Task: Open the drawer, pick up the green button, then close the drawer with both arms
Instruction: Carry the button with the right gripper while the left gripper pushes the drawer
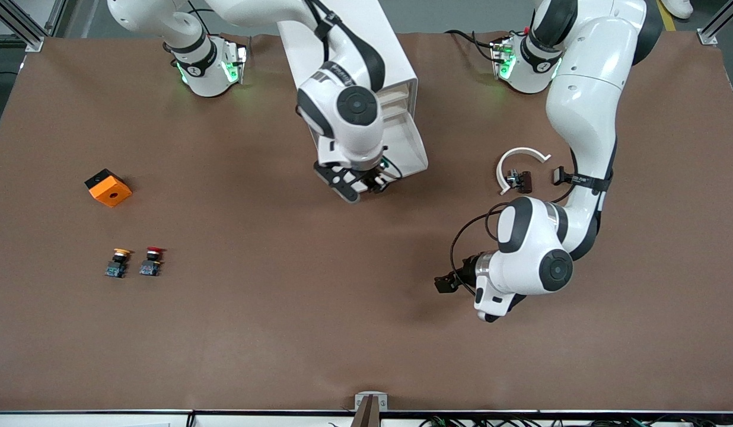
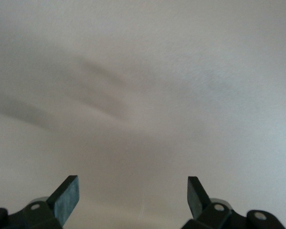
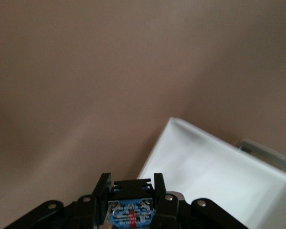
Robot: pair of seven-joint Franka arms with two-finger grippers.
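The white cabinet (image 1: 366,47) stands at the middle of the table near the robots' bases. Its bottommost drawer (image 1: 413,145) is pulled out toward the front camera. My right gripper (image 1: 369,181) hangs just off the drawer's front corner, over the table, and is shut on the button (image 3: 131,210). The right wrist view shows the button's black body and bluish base between the fingers (image 3: 104,188), its cap hidden, and the white drawer (image 3: 214,176) close by. My left gripper (image 1: 447,283) waits over the bare table, open and empty (image 2: 133,195).
An orange block (image 1: 108,187), a yellow-capped button (image 1: 118,263) and a red-capped button (image 1: 152,261) lie toward the right arm's end. A white curved piece (image 1: 518,161) with a small dark part (image 1: 522,181) lies beside the left arm.
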